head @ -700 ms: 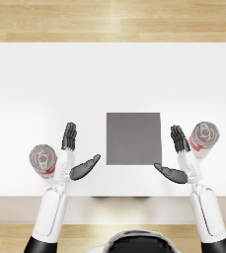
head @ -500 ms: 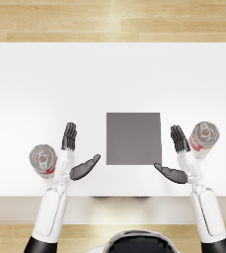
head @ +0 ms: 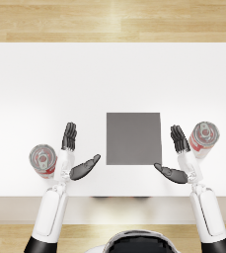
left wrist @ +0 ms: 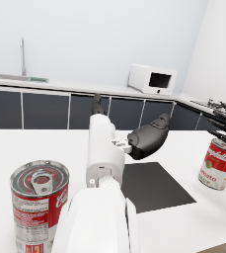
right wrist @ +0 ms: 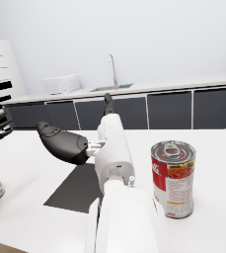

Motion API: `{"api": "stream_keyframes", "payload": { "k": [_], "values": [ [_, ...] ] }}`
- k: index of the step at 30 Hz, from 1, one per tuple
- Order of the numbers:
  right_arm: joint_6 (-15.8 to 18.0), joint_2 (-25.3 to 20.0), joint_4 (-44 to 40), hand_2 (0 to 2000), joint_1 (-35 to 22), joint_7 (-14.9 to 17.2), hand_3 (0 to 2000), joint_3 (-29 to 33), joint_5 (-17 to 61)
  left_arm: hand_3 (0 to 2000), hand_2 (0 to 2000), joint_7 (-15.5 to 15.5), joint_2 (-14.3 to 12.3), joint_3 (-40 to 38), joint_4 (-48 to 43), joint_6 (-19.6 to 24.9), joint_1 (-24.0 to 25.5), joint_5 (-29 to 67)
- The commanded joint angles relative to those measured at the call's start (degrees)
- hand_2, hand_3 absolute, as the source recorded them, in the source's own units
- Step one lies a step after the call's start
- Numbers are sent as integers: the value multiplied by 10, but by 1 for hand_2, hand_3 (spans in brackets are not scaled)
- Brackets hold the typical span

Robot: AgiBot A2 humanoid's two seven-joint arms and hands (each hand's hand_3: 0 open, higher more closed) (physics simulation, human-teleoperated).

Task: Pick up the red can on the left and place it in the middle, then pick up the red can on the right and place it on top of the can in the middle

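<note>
Two red soup cans stand upright on the white table. The left can [head: 43, 160] [left wrist: 39, 206] is just outside my left hand [head: 74, 155] [left wrist: 134, 133], which is open and holds nothing. The right can [head: 203, 139] [right wrist: 173, 178] stands just beyond my right hand [head: 177, 157] [right wrist: 71, 141], also open and empty. A dark grey square mat [head: 133, 138] [left wrist: 151, 186] [right wrist: 77, 189] lies flat between the two hands. Neither hand touches a can.
The white table [head: 109, 79] stretches far behind the mat, its front edge close to my forearms. A wooden floor strip [head: 109, 20] lies beyond. A kitchen counter with a sink [left wrist: 16, 77] and a microwave [left wrist: 151, 79] stands in the background.
</note>
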State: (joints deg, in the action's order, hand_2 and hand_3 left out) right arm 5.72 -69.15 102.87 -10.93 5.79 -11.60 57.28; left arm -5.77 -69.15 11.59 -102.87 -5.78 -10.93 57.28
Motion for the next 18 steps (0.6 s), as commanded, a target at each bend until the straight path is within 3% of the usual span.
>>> {"api": "stream_keyframes", "payload": {
  "k": [1, 6, 12, 18],
  "values": [
    [0, -1, -9, 0, -1, 0, 0, -17, 0, 0, 0, 16, -1, 10, 3, 16, 0, 0],
    [-46, -8, 41, 0, 2, -47, 0, 47, 25, 0, 0, 50, -6, -40, -46, 50, 11, 25],
    [-56, -15, 56, 0, 1, -56, 0, 136, 171, 0, 0, 57, -12, -139, -96, 57, 27, 171],
    [-57, -20, 28, 0, -1, -58, 0, 182, 211, 0, 0, 58, -34, -245, -108, 58, 73, 211]
  ]
}}
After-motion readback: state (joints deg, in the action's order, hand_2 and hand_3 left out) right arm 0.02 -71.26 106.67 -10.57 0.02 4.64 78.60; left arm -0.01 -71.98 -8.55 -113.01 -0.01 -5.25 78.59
